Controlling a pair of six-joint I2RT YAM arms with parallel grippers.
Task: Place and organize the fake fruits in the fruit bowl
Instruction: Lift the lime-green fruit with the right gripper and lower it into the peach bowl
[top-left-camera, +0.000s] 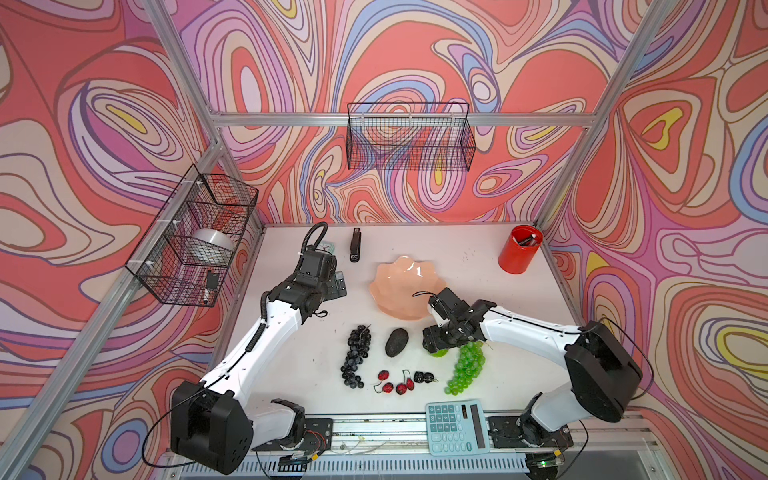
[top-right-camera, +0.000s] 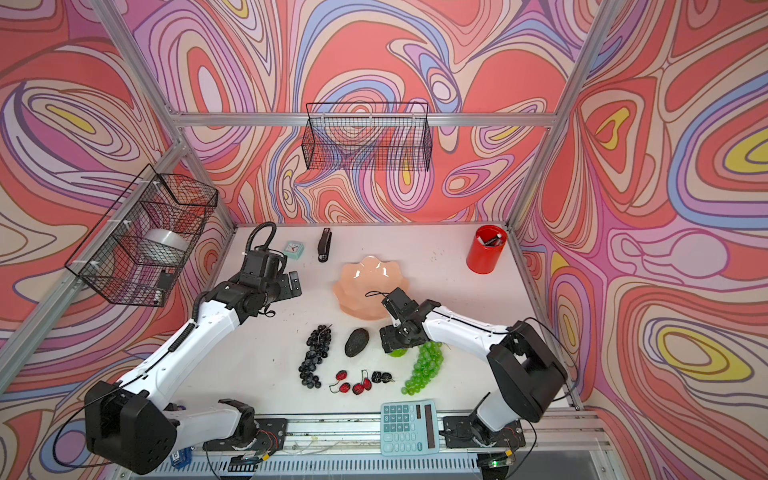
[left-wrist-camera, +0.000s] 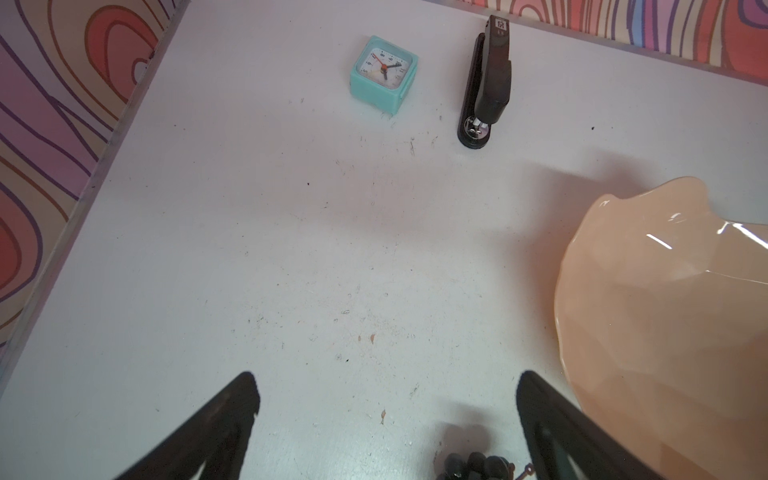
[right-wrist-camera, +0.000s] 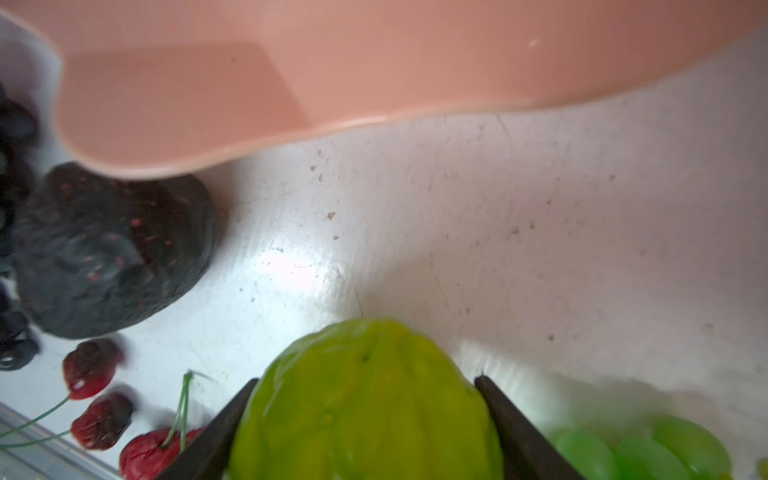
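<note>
Down beside the translucent green grape bunch (top-left-camera: 467, 365), right gripper (right-wrist-camera: 365, 379) clamped on the bumpy lime-green ball (right-wrist-camera: 361, 415), near the peach fruit bowl (top-left-camera: 399, 282), left gripper (left-wrist-camera: 387, 376) wide apart above bare tabletop, stapler (left-wrist-camera: 490, 79) label unreadable.

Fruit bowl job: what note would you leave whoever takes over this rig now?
Left gripper: open, empty, over the table left of the fruit bowl.
Right gripper: jaws flank the lime-green fruit on the table; firm grip unclear.
Purple grapes, avocado, cherries, black berries, green grapes: on the table, nearer the arm bases than the bowl.
Done: nothing; bowl shows no fruit.
To do: all fruits into the bowl.
</note>
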